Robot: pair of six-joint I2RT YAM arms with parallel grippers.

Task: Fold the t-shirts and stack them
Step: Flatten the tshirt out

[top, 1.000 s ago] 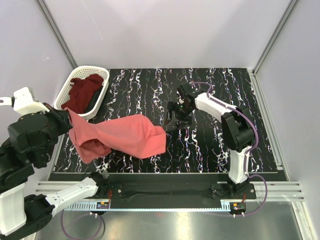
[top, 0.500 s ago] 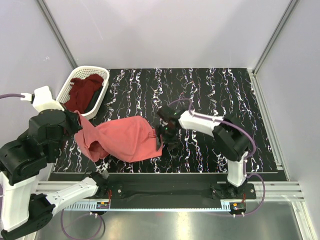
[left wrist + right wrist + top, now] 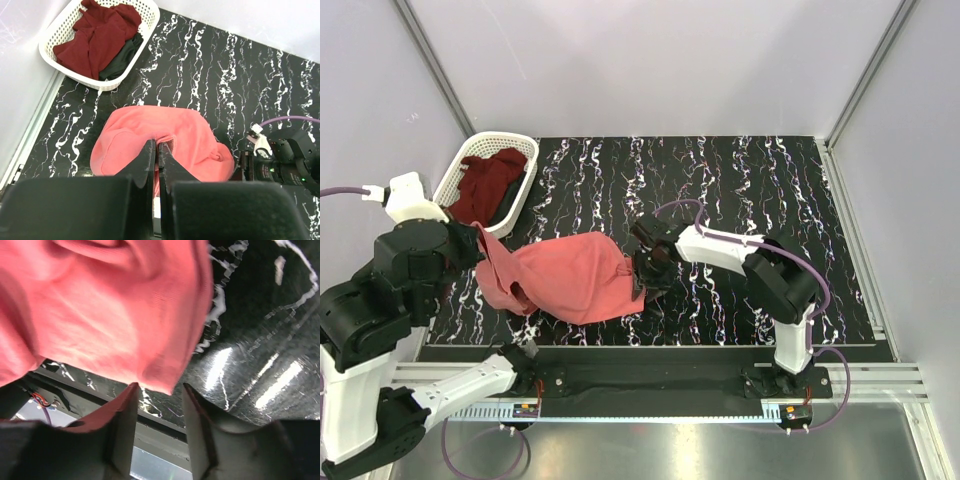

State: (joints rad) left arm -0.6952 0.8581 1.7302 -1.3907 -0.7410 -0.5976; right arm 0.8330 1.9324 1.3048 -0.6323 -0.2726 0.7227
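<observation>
So compared to a second back, the right gripper [image 3: 644, 268] has swung in from farther off and now sits at the end of the salmon-pink t-shirt [image 3: 570, 277] farthest from the white basket [image 3: 526, 148], and the shirt's bunched up shorter toward the basket. Left gripper [image 3: 157, 145] is clenched on the shirt's basket-side end, holding it up just off the basket's near corner; the maroon t-shirt [image 3: 488, 185] is piled inside the basket. The right wrist cam shows that gripper's jaws standing apart, with the shirt's corner dangling between them, not pinched.
</observation>
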